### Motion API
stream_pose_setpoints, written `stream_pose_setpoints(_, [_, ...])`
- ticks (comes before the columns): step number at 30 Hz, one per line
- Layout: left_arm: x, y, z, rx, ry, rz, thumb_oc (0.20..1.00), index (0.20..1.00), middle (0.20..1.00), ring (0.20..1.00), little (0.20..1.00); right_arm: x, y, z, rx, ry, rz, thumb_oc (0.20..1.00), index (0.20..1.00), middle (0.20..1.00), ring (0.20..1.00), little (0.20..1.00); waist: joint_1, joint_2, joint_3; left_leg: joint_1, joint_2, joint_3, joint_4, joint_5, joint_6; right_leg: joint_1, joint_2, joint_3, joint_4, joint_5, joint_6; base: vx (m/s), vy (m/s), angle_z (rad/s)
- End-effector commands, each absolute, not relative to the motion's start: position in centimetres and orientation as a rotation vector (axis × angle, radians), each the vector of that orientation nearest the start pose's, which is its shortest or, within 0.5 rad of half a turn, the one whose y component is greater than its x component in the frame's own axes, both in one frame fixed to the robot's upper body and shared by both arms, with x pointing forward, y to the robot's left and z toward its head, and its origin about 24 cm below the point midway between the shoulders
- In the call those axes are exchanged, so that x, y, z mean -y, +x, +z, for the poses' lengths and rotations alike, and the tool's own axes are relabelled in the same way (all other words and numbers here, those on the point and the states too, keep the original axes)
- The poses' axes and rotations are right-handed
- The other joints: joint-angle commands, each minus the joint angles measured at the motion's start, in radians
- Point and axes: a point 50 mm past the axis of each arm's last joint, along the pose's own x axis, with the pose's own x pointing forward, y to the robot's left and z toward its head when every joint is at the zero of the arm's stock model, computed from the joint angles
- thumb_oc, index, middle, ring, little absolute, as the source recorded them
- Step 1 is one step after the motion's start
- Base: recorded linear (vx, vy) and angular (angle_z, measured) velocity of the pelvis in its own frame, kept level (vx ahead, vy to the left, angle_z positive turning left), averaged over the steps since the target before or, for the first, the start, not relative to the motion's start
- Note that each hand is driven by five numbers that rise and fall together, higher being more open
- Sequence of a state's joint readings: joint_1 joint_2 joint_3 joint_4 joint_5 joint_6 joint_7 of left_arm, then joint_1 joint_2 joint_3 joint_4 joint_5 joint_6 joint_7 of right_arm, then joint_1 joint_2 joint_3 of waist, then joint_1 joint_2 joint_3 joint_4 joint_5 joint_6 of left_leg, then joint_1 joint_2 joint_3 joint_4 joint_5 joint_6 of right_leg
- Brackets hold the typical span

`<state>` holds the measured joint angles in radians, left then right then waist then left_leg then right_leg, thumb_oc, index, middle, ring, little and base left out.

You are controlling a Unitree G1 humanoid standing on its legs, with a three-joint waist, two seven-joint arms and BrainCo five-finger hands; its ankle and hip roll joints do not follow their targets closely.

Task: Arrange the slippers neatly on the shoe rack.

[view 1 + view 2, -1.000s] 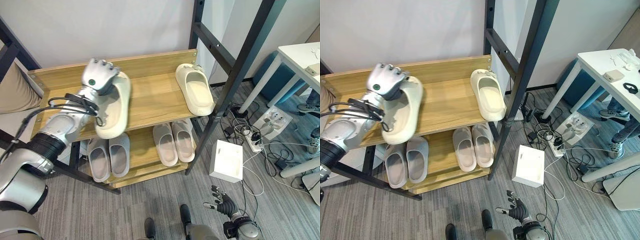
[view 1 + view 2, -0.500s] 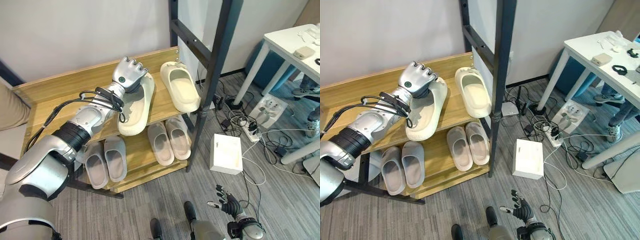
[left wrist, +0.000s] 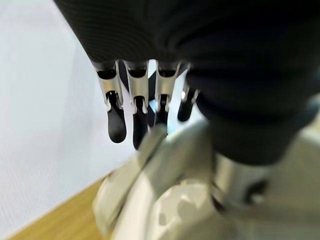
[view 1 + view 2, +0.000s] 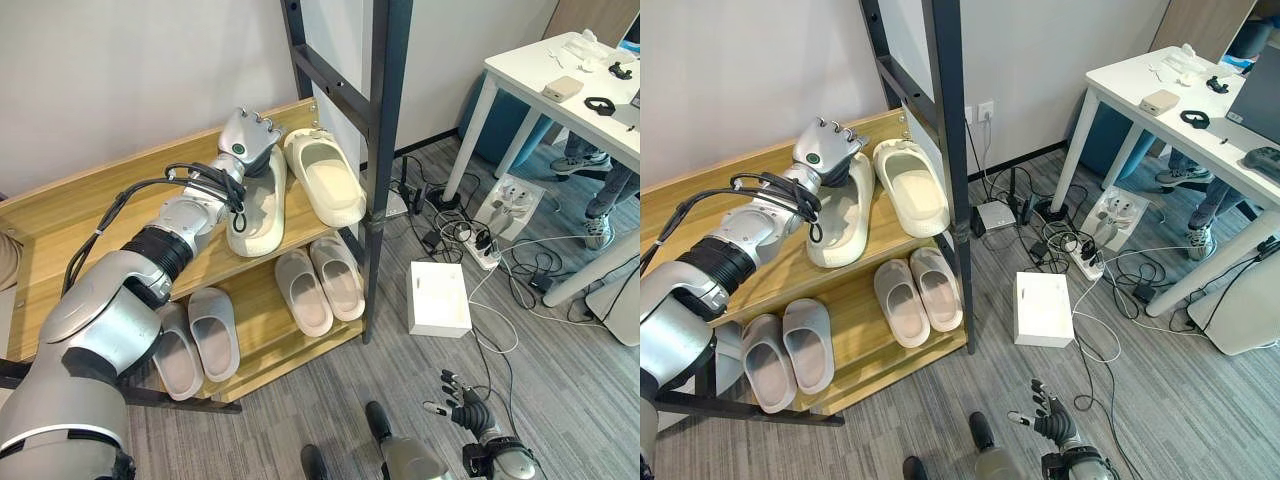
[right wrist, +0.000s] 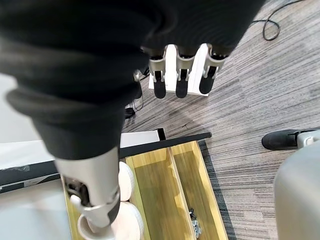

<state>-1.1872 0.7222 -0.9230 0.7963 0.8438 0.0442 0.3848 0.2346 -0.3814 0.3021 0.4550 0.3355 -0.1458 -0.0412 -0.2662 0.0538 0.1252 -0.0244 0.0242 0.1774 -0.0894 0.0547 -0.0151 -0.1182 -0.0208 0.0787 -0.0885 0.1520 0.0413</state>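
Holding cream slipper [image 4: 256,203] on shoe rack [image 4: 100,200]: left hand [image 4: 248,143].

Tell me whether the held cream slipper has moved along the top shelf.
Yes. The cream foam slipper in the left hand went rightward along the wooden top shelf, reaching its resting mate.

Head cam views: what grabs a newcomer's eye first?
The left hand clamped on a cream slipper on the shoe rack's top shelf, right beside its mate. Below sit two grey pairs, and the right hand hangs open low over the floor.
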Motion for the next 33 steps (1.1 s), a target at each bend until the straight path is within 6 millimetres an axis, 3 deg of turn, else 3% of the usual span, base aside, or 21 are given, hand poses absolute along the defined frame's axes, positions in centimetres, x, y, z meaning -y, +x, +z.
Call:
stream_pose_setpoints(1, [-18.5,40.3,30.2,0.648,1.998,0.406,1.000,1.000,1.000,1.000,1.000,21.7,15.3,-7.8,-0.541,-0.075,0.004,1.000,1.000,1.000,1.000,1.000,0.006,-0.002,-0.008,0.091,-0.014,-0.035,0.002,-0.185,0.016,0.133,-0.004,-0.066,0.001,-0.226,0.067,-0.01,-0.016,0.05])
stream_pose_setpoints(4, [-16.5,39.2,31.3,0.785,1.944,0.375,1.000,1.000,1.000,1.000,1.000,21.2,15.6,-7.9,-0.542,-0.069,0.016,1.000,1.000,1.000,1.000,1.000,0.036,-0.007,-0.006,0.092,-0.019,-0.067,0.002,-0.181,0.016,0.149,-0.007,-0.097,0.001,-0.233,0.064,-0.04,-0.018,0.25])
stream_pose_setpoints(11, [-15.7,37.4,30.7,0.876,1.783,0.306,1.000,1.000,1.000,1.000,1.000,20.5,16.1,-8.1,-0.542,-0.051,0.022,1.000,1.000,1.000,1.000,1.000,0.072,-0.017,-0.006,0.086,-0.025,-0.099,0.002,-0.174,0.017,0.160,-0.011,-0.131,0.001,-0.238,0.059,-0.03,-0.003,0.22])
stream_pose_setpoints(13, [-16.5,37.0,28.4,0.806,1.504,0.245,1.000,1.000,1.000,1.000,1.000,19.9,16.3,-8.3,-0.550,-0.048,0.026,1.000,1.000,1.000,1.000,1.000,0.091,-0.025,-0.003,0.083,-0.029,-0.114,0.002,-0.167,0.019,0.166,-0.013,-0.145,0.001,-0.237,0.053,-0.03,0.004,0.15])
stream_pose_setpoints(14, [-16.5,37.0,28.4,0.805,1.503,0.245,1.000,1.000,1.000,1.000,1.000,19.9,16.3,-8.3,-0.551,-0.048,0.026,1.000,1.000,1.000,1.000,1.000,0.090,-0.024,-0.005,0.084,-0.028,-0.115,0.002,-0.170,0.018,0.166,-0.013,-0.145,0.001,-0.240,0.054,-0.02,0.004,0.16])
stream_pose_setpoints(15, [-16.7,36.9,27.0,0.758,1.335,0.203,1.000,1.000,1.000,1.000,1.000,19.7,16.3,-8.4,-0.560,-0.053,0.029,1.000,1.000,1.000,1.000,1.000,0.096,-0.027,-0.004,0.082,-0.030,-0.117,0.002,-0.165,0.019,0.166,-0.014,-0.149,0.001,-0.237,0.051,-0.01,0.018,0.24])
stream_pose_setpoints(16, [-16.6,36.6,24.2,0.671,0.979,0.109,1.000,1.000,1.000,1.000,1.000,19.3,16.3,-8.5,-0.571,-0.054,0.038,1.000,1.000,1.000,1.000,1.000,0.105,-0.030,-0.006,0.080,-0.031,-0.123,0.002,-0.162,0.021,0.166,-0.015,-0.156,0.001,-0.237,0.048,-0.01,0.017,0.19])
stream_pose_setpoints(17, [-16.6,36.6,24.1,0.670,0.979,0.108,1.000,1.000,1.000,1.000,1.000,19.3,16.3,-8.6,-0.572,-0.054,0.038,1.000,1.000,1.000,1.000,1.000,0.105,-0.029,-0.007,0.082,-0.031,-0.123,0.002,-0.165,0.021,0.168,-0.015,-0.157,0.001,-0.240,0.049,0.00,0.021,0.13])
stream_pose_setpoints(18, [-16.5,36.4,23.2,0.644,0.866,0.076,1.000,1.000,1.000,1.000,1.000,19.2,16.3,-8.6,-0.574,-0.054,0.038,1.000,1.000,1.000,1.000,1.000,0.108,-0.030,-0.008,0.080,-0.032,-0.126,0.002,-0.164,0.022,0.167,-0.015,-0.157,0.001,-0.239,0.048,0.01,0.010,0.06])
stream_pose_setpoints(22, [-14.7,34.8,18.4,0.468,0.253,-0.160,1.000,1.000,1.000,1.000,1.000,18.9,16.6,-8.4,-0.573,-0.053,0.042,1.000,1.000,1.000,1.000,1.000,0.116,-0.032,-0.009,0.076,-0.034,-0.133,0.002,-0.158,0.026,0.167,-0.018,-0.169,0.001,-0.234,0.047,-0.01,0.025,0.15])
stream_pose_setpoints(29, [-13.2,34.4,16.6,0.338,0.003,-0.296,1.000,1.000,1.000,1.000,1.000,18.6,16.2,-8.6,-0.599,-0.071,0.071,1.000,1.000,1.000,1.000,1.000,0.111,-0.034,-0.021,0.073,-0.036,-0.131,0.002,-0.158,0.028,0.165,-0.020,-0.170,0.001,-0.230,0.050,0.00,0.007,0.02])
stream_pose_setpoints(30, [-12.4,34.2,16.1,0.307,-0.096,-0.329,1.000,1.000,1.000,1.000,1.000,18.4,16.1,-8.8,-0.607,-0.069,0.081,1.000,1.000,1.000,1.000,1.000,0.105,-0.034,-0.025,0.074,-0.035,-0.126,0.002,-0.160,0.027,0.164,-0.020,-0.167,0.001,-0.230,0.051,0.00,0.000,0.00])
stream_pose_setpoints(33, [-11.2,34.3,16.0,0.292,-0.173,-0.347,1.000,1.000,1.000,1.000,1.000,18.1,15.8,-9.0,-0.621,-0.064,0.089,1.000,1.000,1.000,1.000,1.000,0.098,-0.035,-0.030,0.076,-0.034,-0.119,0.002,-0.161,0.028,0.164,-0.020,-0.162,0.001,-0.230,0.052,0.00,0.004,-0.01])
